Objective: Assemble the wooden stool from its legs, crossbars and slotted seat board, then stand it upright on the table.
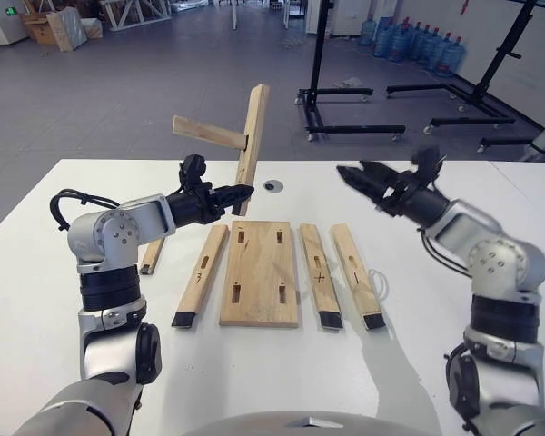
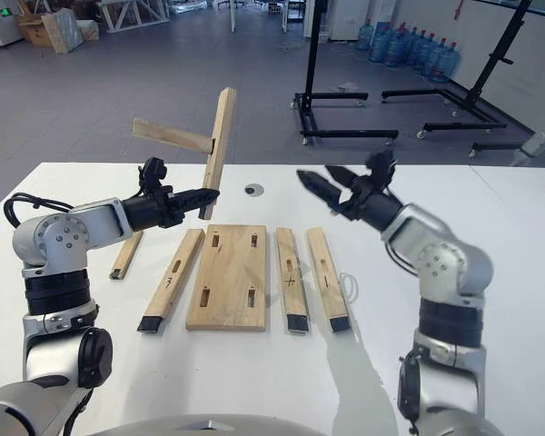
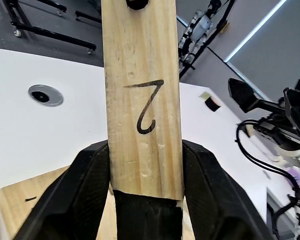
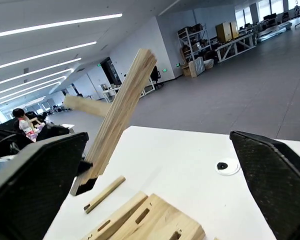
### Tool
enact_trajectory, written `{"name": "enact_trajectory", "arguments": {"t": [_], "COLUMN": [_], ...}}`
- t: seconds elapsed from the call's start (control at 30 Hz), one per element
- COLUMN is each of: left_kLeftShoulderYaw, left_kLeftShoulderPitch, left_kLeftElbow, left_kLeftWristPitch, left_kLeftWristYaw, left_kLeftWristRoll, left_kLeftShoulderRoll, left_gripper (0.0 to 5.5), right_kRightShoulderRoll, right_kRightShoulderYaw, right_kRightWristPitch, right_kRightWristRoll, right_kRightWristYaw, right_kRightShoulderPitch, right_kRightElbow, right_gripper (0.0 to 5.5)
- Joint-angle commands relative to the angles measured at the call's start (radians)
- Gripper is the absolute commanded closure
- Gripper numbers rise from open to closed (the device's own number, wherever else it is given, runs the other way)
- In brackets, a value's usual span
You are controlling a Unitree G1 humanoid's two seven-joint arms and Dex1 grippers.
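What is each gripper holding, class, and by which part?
The left gripper clamps the leg near its black-tipped lower end; a crossbar sticks out of it higher up. The right gripper is open and empty.

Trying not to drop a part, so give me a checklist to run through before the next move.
1. Grip of the left gripper on the raised light wooden leg: ok, fingers clamp its dark-tipped end from both sides.
2. Seating of the short wooden crossbar in that leg: cannot tell; it juts out sideways near the top, depth hidden.
3. Readiness of the right gripper: ok, open, empty, above the white table.
4. Access to the rectangular slotted wooden seat board: ok, flat, all four slots uncovered.
5. Spare parts: ok, three wooden legs lie flat beside the board, a loose wooden crossbar near the left arm.
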Motion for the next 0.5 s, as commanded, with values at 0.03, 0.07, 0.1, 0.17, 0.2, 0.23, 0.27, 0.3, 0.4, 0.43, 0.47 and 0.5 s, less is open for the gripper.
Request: {"name": "enact_trajectory", "arguments": {"t": [0.03,0.07,0.1,0.17,0.2,0.23,0.27,0.3,0.4,0.43,0.47,0.5], "left_kLeftShoulderYaw": [-0.019,-0.035,-0.057,-0.098,-0.111,-0.117,-0.119,-0.117,-0.126,-0.126,-0.125,-0.130], "left_kLeftShoulderPitch": [0.079,0.099,0.123,0.155,0.160,0.161,0.158,0.153,0.155,0.160,0.166,0.173], "left_kLeftElbow": [-0.002,-0.005,-0.013,-0.023,-0.020,-0.017,-0.014,-0.011,-0.006,-0.009,-0.015,-0.020], "left_kLeftWristPitch": [-0.064,-0.075,-0.082,-0.093,-0.095,-0.094,-0.090,-0.081,-0.074,-0.069,-0.063,-0.058], "left_kLeftWristYaw": [-0.105,-0.129,-0.163,-0.218,-0.238,-0.261,-0.283,-0.308,-0.348,-0.360,-0.374,-0.385], "left_kLeftWristRoll": [-0.080,-0.094,-0.111,-0.132,-0.143,-0.161,-0.178,-0.201,-0.229,-0.244,-0.260,-0.273], "left_kLeftShoulderRoll": [-0.014,-0.016,-0.015,-0.004,0.001,0.007,0.014,0.024,0.058,0.067,0.074,0.081], "left_gripper": [3.46,3.46,3.46,3.46,3.46,3.46,3.46,3.46,3.46,3.46,3.46,3.46], "right_kRightShoulderRoll": [-0.060,-0.061,-0.050,-0.021,-0.004,0.013,0.027,0.037,0.049,0.054,0.060,0.071], "right_kRightShoulderYaw": [-0.056,-0.052,-0.039,-0.017,-0.010,-0.001,0.001,-0.005,-0.051,-0.064,-0.074,-0.089], "right_kRightWristPitch": [0.089,0.105,0.121,0.148,0.163,0.177,0.192,0.211,0.293,0.323,0.348,0.370], "right_kRightWristRoll": [0.064,0.066,0.065,0.069,0.075,0.079,0.086,0.098,0.170,0.198,0.221,0.249], "right_kRightWristYaw": [0.035,0.041,0.043,0.046,0.043,0.040,0.034,0.029,0.014,0.007,-0.004,-0.016], "right_kRightShoulderPitch": [-0.177,-0.206,-0.229,-0.251,-0.253,-0.242,-0.225,-0.202,-0.161,-0.158,-0.157,-0.157], "right_kRightElbow": [0.256,0.308,0.343,0.373,0.376,0.368,0.352,0.334,0.302,0.293,0.288,0.289], "right_gripper": [0.27,0.27,0.27,0.27,0.27,0.27,0.27,0.27,0.27,0.27,0.27,0.27]}}
